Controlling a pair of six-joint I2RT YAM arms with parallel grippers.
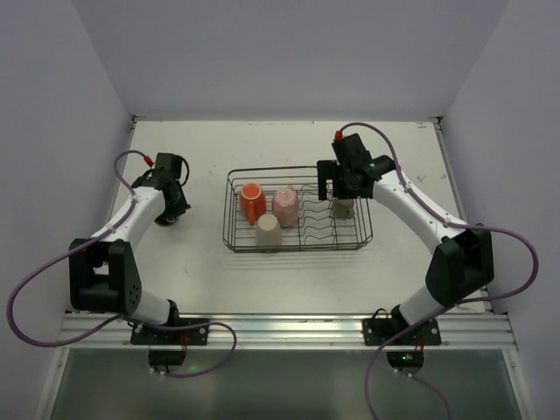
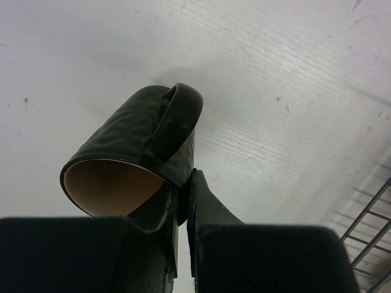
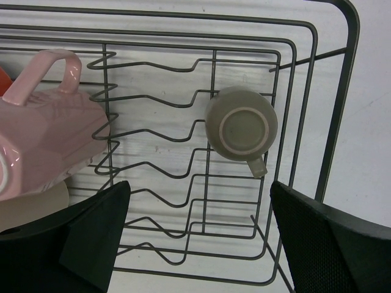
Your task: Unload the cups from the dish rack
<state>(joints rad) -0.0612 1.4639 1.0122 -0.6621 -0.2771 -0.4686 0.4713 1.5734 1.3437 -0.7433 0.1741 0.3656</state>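
The black wire dish rack (image 1: 236, 238) sits mid-table. In it are the orange cup (image 1: 252, 199), the pink cup (image 1: 285, 206) and the cream-beige cup (image 1: 268, 232) at the left, and the olive-grey cup (image 1: 345, 210) at the right. My right gripper (image 1: 337, 191) is open above the rack's right end. In the right wrist view the olive-grey cup (image 3: 241, 125) stands upside down ahead of my right gripper (image 3: 201, 238). My left gripper (image 1: 169, 213) is left of the rack. In the left wrist view my left gripper (image 2: 185, 195) is shut on the rim of the dark brown-black cup (image 2: 134, 140), which is tilted over the table.
The right wrist view shows the wavy dividers (image 3: 159, 159) between the pink cup (image 3: 43, 122) and the olive-grey cup, and the cream-beige cup (image 3: 33, 210) at lower left. A rack corner (image 2: 366, 223) shows in the left wrist view. White walls enclose the table.
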